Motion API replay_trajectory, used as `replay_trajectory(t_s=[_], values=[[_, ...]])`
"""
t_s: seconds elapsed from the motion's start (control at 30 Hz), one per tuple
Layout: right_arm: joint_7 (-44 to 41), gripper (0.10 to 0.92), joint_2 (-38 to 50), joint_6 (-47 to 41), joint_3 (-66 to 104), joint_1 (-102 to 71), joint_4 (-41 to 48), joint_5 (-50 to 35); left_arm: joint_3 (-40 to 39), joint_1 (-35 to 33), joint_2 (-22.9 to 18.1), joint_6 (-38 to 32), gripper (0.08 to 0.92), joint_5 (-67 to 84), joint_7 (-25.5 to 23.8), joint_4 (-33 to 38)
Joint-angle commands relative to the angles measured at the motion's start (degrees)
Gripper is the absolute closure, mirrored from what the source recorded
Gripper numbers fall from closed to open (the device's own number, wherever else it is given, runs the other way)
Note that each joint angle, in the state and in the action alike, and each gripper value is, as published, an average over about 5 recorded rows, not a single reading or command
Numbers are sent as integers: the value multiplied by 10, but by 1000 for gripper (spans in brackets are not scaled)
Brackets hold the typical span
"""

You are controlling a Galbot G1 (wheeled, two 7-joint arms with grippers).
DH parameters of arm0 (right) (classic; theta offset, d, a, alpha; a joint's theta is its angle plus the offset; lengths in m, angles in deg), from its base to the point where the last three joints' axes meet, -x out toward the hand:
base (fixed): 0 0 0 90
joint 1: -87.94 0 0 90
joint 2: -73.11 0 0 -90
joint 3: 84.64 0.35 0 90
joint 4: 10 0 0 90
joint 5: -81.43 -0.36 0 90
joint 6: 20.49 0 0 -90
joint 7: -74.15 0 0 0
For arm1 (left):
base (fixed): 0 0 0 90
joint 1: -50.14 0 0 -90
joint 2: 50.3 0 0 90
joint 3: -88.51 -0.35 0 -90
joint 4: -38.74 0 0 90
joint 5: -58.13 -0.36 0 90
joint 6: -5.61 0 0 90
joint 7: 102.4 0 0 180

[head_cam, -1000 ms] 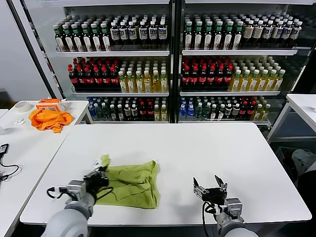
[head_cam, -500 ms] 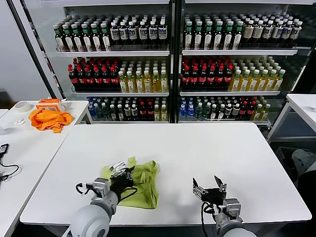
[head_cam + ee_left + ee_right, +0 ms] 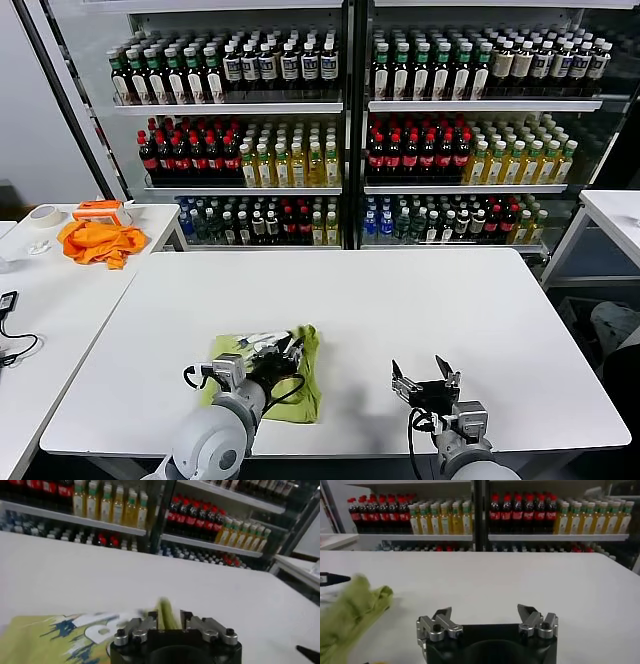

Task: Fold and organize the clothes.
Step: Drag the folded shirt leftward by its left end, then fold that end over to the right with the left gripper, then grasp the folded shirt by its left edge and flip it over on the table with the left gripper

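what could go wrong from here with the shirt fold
1. The left gripper sits over the T-shirt with a fold of cloth between its fingers; if it pulls away before the cloth slips free, it could drag the fold open.
2. The folded-over part looks bunched and uneven, print side up, so the stack may end up lopsided.
3. The right gripper waits open beside the shirt, apart from it, so nothing pins the cloth down.

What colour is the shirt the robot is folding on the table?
Light yellow-green T-shirt, with white lettering on the folded-over side; the print shows best in the left wrist view.
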Motion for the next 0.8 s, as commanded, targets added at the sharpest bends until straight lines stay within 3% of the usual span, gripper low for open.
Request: replay_trajectory(t_s=[0.03,0.17,0.33,0.53,0.8], values=[[-2,203,0,0,-1,5,7,1,49,-16,39,-5,586,27,-6,59],[-5,203,0,2,-2,6,11,1,111,-41,95,-28,474,-39,-11,32],[-9,203,2,5,-2,6,12,1,164,-92,123,-28,326,-105,-37,-35],[-10,203,6,6,-2,8,12,0,166,-128,102,-34,190,-183,-67,-81],[-11,203,6,8,-4,8,14,0,143,-116,70,-65,177,-185,-83,-111]])
